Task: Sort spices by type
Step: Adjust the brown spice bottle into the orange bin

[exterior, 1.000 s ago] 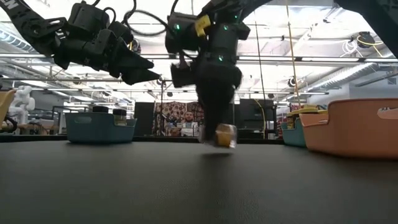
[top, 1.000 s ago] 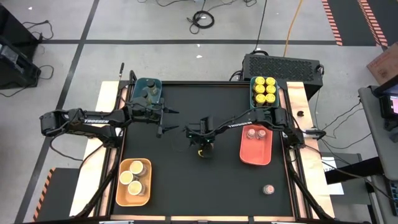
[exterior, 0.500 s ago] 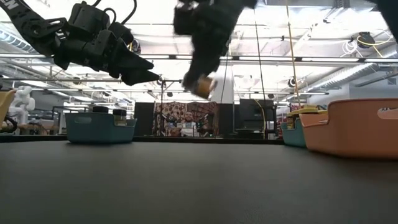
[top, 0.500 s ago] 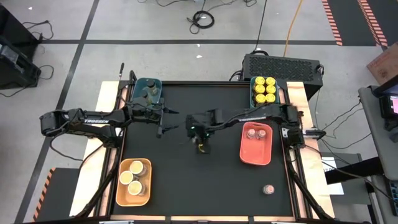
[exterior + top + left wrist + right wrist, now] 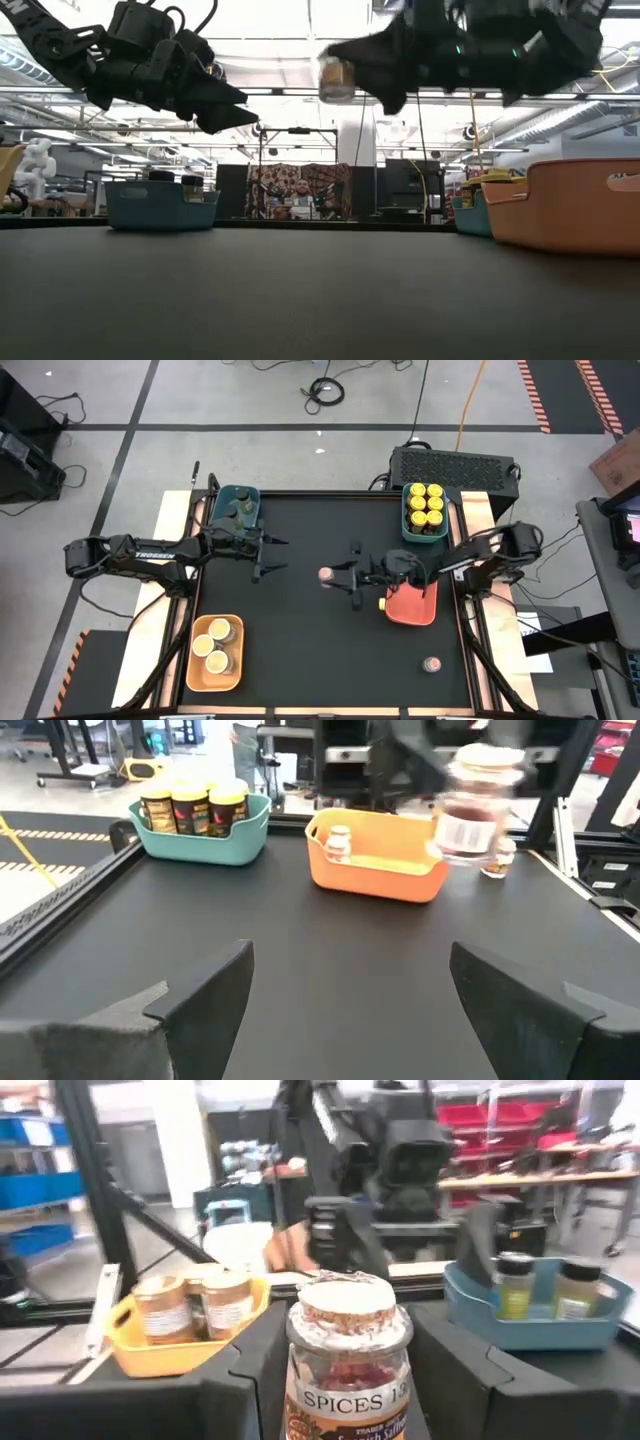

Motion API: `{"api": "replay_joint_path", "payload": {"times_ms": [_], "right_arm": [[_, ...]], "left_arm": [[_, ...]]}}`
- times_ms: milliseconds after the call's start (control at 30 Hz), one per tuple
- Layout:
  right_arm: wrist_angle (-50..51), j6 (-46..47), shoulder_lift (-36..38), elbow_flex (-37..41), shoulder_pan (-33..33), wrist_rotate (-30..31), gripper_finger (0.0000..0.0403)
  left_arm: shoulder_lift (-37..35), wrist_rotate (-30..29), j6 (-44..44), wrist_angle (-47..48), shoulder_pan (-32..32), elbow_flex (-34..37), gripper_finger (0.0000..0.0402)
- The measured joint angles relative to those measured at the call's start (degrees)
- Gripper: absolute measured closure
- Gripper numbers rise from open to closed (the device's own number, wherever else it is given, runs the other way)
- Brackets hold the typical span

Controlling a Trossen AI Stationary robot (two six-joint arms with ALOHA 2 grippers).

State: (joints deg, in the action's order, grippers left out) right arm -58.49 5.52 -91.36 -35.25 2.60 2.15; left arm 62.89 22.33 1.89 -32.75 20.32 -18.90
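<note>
right claw (image 5: pixel 335 576) clamped on small spice jar (image 5: pixel 325 575): light, rigid, smooth; grip mid-body below lid. left claw (image 5: pixel 274 555) apart, idle.

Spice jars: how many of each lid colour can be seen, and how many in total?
Yellow-lidded jars: 6
Tan-lidded jars: 3
Pinkish-lidded jars: 3 seen, one of them in the right gripper
Dark-lidded jars: at least 2, partly hidden
Total: at least 14
</note>
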Motion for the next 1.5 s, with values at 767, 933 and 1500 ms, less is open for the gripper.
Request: {"api": "replay_joint_path", "payload": {"times_ms": [767,933,1500], "right_arm": [[-5.68,-4.26,-27.28,-22.35,-1.27,2.07,0.0241],[-4.86,-3.75,-34.94,-28.98,-1.45,1.86,0.0241],[-1.82,-3.86,-39.09,-29.76,-3.00,2.39,0.0241]], "left_arm": [[-0.10,-0.08,1.55,3.05,0.80,0.00,0.0061],[-0.53,-0.83,1.74,6.08,2.89,0.02,0.0061],[-0.96,-1.82,2.01,7.88,5.92,0.02,0.0061]]}}
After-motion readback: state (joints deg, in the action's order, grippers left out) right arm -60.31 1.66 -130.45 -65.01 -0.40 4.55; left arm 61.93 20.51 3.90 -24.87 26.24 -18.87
